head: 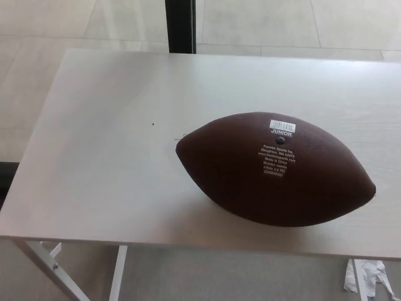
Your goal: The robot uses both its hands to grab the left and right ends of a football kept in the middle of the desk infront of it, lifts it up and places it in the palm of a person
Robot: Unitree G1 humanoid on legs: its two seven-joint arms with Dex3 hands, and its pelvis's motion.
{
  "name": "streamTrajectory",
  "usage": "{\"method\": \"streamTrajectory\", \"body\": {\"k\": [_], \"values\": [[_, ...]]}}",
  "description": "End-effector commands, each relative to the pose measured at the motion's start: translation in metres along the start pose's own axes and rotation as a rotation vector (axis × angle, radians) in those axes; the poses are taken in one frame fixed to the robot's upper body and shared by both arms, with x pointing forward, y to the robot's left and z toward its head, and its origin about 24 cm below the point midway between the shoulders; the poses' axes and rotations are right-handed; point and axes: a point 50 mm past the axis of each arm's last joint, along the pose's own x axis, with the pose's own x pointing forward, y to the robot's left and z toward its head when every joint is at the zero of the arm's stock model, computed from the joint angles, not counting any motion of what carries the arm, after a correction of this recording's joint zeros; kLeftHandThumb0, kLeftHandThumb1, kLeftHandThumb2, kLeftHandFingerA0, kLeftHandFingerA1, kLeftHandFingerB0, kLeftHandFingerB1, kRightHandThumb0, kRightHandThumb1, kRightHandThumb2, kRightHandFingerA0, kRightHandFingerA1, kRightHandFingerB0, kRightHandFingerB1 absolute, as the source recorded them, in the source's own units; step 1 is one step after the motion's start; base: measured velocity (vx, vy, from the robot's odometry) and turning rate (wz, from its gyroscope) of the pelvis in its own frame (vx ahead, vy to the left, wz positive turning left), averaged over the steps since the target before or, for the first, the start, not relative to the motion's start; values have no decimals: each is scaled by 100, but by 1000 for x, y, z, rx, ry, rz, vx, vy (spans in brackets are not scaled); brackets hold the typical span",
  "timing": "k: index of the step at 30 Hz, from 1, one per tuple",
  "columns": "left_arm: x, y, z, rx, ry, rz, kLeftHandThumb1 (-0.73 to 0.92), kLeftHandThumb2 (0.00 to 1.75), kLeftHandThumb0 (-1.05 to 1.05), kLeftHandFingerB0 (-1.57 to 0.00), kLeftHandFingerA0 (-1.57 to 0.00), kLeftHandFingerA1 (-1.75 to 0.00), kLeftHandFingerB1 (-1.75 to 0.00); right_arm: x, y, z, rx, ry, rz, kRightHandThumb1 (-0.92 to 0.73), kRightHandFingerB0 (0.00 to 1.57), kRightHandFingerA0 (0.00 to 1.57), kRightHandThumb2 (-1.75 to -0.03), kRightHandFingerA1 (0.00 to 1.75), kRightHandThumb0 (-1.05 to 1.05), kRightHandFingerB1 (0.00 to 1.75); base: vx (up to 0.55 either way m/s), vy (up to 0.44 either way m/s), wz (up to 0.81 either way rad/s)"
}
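Note:
A dark brown football (269,169) lies on its side on the pale wooden desk (106,144), right of the desk's middle and near the front edge. Its pointed ends face left and lower right. White print and a small barcode label with the word JUNIOR sit on its upper side. Neither of my hands shows in the head view, and no person's palm is in sight.
The desk's front edge runs across the lower part of the picture, with white metal legs (56,266) beneath at the left. A dark vertical post (180,26) stands behind the desk. A crumpled white scrap (369,279) lies on the floor at lower right.

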Motion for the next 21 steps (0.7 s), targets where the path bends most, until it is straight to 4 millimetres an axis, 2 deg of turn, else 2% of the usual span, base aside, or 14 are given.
{"method": "streamTrajectory", "body": {"k": [1,4,8,10,11,12,13,15,16,17,18,19,20,21], "values": [[-5,20,15,-258,-124,-10,54,56,-71,-46,-52,-44,-38,-2,-23,20,195,-148,-43,-65,31,55,-60,45,-76,30,0,0,0],[-3,24,37,-376,-207,66,66,61,-76,-41,-49,-40,-36,-3,-31,39,294,-265,-118,-67,25,48,-61,43,-81,29,0,0,0],[-1,24,83,-353,-341,52,78,65,-85,-23,-42,-36,-31,0,-34,72,428,-360,-147,-64,5,35,-100,50,-85,28,0,0,0],[-4,16,119,-306,-405,39,72,109,-95,-11,-36,-49,-42,-3,-30,97,488,-419,-140,-67,7,36,-103,50,-91,27,0,0,0],[-13,-2,163,-289,-530,-9,68,112,-96,-13,-31,-52,-50,-10,-16,125,545,-486,-87,-67,8,43,-103,52,-84,37,0,0,0],[-19,-8,175,-279,-570,-19,68,112,-96,-13,-31,-52,-50,-11,-12,131,576,-506,-82,-67,8,43,-103,52,-84,37,0,0,0],[-23,-17,192,-251,-626,-41,89,66,-104,-23,-42,-47,-44,-16,-4,142,553,-544,-58,-70,9,41,-107,51,-87,40,0,0,0],[-33,-29,208,-231,-676,-77,88,68,-105,-29,-43,-51,-49,-20,5,149,540,-582,-30,-72,14,40,-108,49,-91,43,0,0,0],[-44,-44,228,-217,-765,-141,85,67,-105,-36,-48,-53,-41,-25,18,160,545,-611,13,-86,21,53,-66,41,-94,34,0,0,0],[-54,-58,243,-210,-827,-193,84,66,-105,-37,-47,-47,-35,-31,31,170,557,-639,46,-85,26,58,-66,44,-97,39,0,0,0],[-61,-70,253,-207,-855,-219,86,67,-98,-33,-44,-38,-31,-36,42,176,555,-647,59,-71,28,59,-112,55,-105,52,0,0,0],[-71,-82,263,-203,-892,-256,91,68,-91,-22,-37,-43,-31,-43,55,183,542,-664,81,-88,31,66,-67,47,-102,47,0,0,0],[-85,-100,276,-195,-946,-317,92,70,-90,-15,-30,-45,-31,-56,74,190,525,-695,124,-70,28,62,-113,55,-105,54,0,0,0],[-92,-109,282,-192,-962,-350,76,106,-86,-11,-22,-52,-43,-61,84,191,512,-703,150,-87,27,62,-67,41,-105,45,0,0,0]]}}
